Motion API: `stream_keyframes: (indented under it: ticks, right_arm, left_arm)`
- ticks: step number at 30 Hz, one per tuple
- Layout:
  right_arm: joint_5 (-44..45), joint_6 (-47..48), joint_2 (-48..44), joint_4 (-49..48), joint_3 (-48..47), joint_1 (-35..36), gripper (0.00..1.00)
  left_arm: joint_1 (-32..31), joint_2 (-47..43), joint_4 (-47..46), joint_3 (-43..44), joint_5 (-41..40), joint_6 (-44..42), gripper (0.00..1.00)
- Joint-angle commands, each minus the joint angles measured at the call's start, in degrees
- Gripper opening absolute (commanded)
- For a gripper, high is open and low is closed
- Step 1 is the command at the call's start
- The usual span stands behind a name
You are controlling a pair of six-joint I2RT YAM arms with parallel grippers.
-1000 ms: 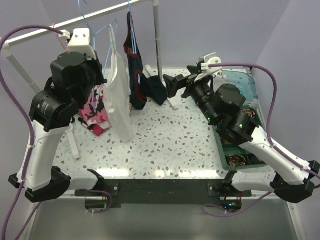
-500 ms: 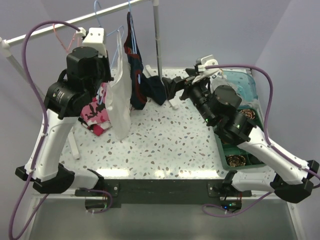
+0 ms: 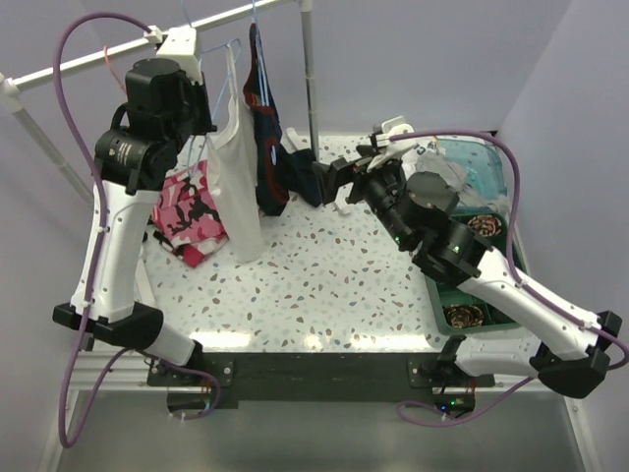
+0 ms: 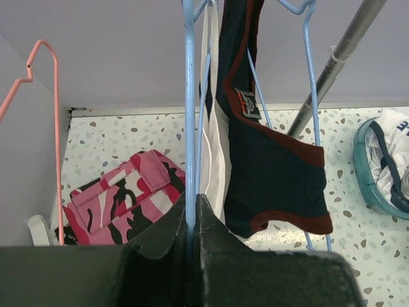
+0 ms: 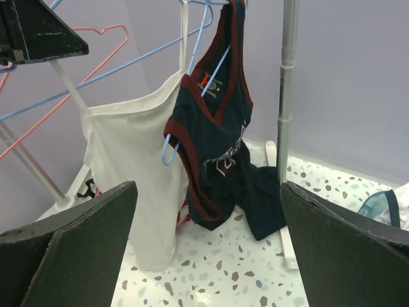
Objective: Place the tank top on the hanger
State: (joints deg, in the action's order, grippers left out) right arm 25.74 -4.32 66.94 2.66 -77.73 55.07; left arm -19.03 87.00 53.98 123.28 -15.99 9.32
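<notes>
The left pincer [image 4: 193, 206] is clamped shut on a wire of the hanger [image 4: 189, 96], holding it up by the rail [image 4: 339, 57]. The tank top [image 4: 214, 150] hangs limp from that hanger, so the threading looks done. Hooking it on the rail and letting go seems to be what's left. The right pincer [image 5: 206, 192] gapes wide and holds nothing. I count one white top, two light-blue hangers and one pink hanger [image 4: 56, 128]. There's one navy garment [image 4: 275, 160] on the second blue hanger [image 4: 307, 45], and one pink camouflage piece [image 4: 128, 198] lying on the desk [image 3: 334, 275].
</notes>
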Motion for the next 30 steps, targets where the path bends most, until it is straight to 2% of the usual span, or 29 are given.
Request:
stream_keyframes:
  ticks: [1,8,14,21,27,30]
  right_arm:
    - [-1.56,-1.31,0.56,-2.39,0.65,0.04,0.99]
    - [-2.09,-1.84,0.21,-2.39,1.79,0.04,0.98]
    - [-2.18,-2.27,-0.49,-2.48,2.94,0.04,0.98]
    - [-2.44,-2.71,-0.76,-2.39,3.82,0.04,0.98]
    - [-2.71,-2.89,-0.93,-2.22,3.82,0.04,0.98]
    - [-2.97,-2.72,-1.02,-2.04,3.91,0.04,0.98]
  left_arm:
    - [1.18,0.45,-3.52,1.0,2.63,0.08,0.0]
    - [2.06,0.27,-5.81,-3.57,3.24,1.49,0.0]
    - [2.33,-1.83,-9.32,-10.77,4.74,2.45,0.0]
    - [2.33,-3.5,-10.73,-14.03,5.79,2.63,0.0]
    - [2.33,-5.88,-11.88,-15.44,6.76,2.63,0.3]
    - [2.33,-7.11,-12.23,-15.53,7.81,2.54,0.34]
